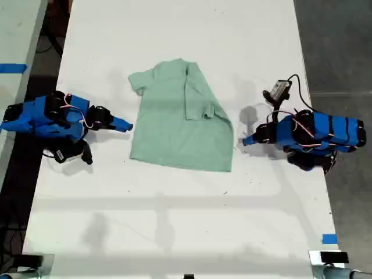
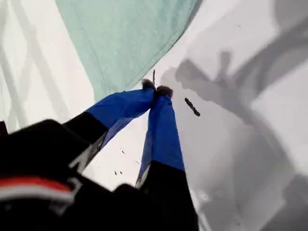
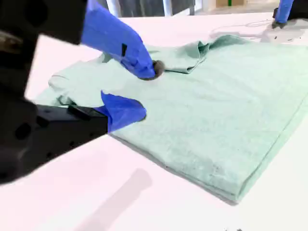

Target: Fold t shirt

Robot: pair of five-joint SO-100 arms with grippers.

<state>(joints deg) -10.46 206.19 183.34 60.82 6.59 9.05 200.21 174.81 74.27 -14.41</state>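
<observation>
My first gripper is pinched closed on nothing, its tips just off a corner of the t shirt. My second gripper gapes beside the opposite edge. The soft, wrinkled mint cloth lies flat on the white table, 1 side folded over.

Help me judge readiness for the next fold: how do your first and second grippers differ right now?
My first gripper is shut, tips together; my second gripper is open. The first sits at the exterior view's right, on bare table just off the t shirt; the second sits at the exterior view's left, its jaws at the shirt's edge. Both are blue and hold nothing.
</observation>
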